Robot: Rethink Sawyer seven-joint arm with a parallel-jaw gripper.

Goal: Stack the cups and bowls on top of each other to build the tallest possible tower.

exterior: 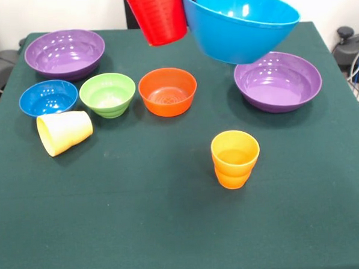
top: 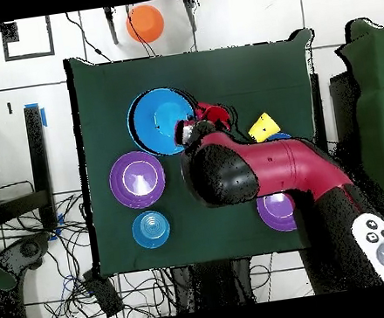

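The large blue bowl (exterior: 240, 23) hangs tilted in the air above the table's far side, and it also shows in the overhead view (top: 162, 122). My gripper (top: 194, 132) sits at the bowl's rim and holds it up. All but a fingertip of the gripper is out of sight above the front view's top edge. The red cup (exterior: 156, 18) is also raised, right beside the bowl and the gripper, and I cannot tell what holds it. On the table (exterior: 172, 231) stand two purple bowls (exterior: 65, 53) (exterior: 278, 81), a dark blue bowl (exterior: 48, 97), a green bowl (exterior: 107, 94), an orange bowl (exterior: 167, 91) and the upright orange cup (exterior: 235, 158). The yellow cup (exterior: 65, 132) lies on its side. No tower stands.
A cyan bowl (top: 151, 229) sits near the robot's side of the table; the raised bowl hides it in the front view. My arm (top: 259, 174) covers part of the table from above. Cables and gear lie around the table's edges.
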